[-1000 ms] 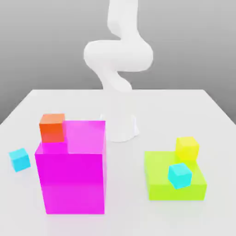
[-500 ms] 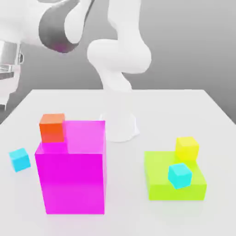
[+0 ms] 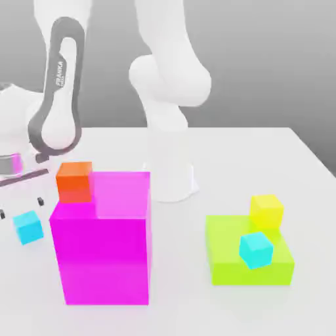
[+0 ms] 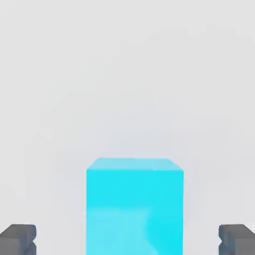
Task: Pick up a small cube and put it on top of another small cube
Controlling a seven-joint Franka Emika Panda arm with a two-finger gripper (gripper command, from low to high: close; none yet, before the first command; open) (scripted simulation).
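**Hand view: cyan cube sits between wide-open jaws**

Hand view shows the cyan cube (image 4: 134, 206) centred in the gap between the two dark fingertips (image 4: 18, 238), with clear space on each side, so neither pad touches it. The jaws stand well apart and hold nothing. Around the cube lies the bare white table (image 4: 129, 74).

In the exterior view the same cyan cube (image 3: 28, 227) rests on the table at the exterior view's left, just below the gripper (image 3: 20, 207), whose fingers reach down on either side of it. Just beside the gripper, toward the exterior view's right, stands a large magenta block (image 3: 102, 252), far bigger than the cube. On the block's top, at the corner nearest the gripper, sits a small orange cube (image 3: 74, 182).

Well apart from the jaws, across the table (image 3: 262, 151) at the exterior view's right, lies a wide flat lime-green block (image 3: 226, 252). A second cyan cube (image 3: 255, 249) rests on it, tilted a little. The yellow cube (image 3: 266, 210) sits at that block's far edge; whether it rests on the block or just behind it cannot be told. The white arm (image 3: 167, 85) rises from its base beyond the magenta block.
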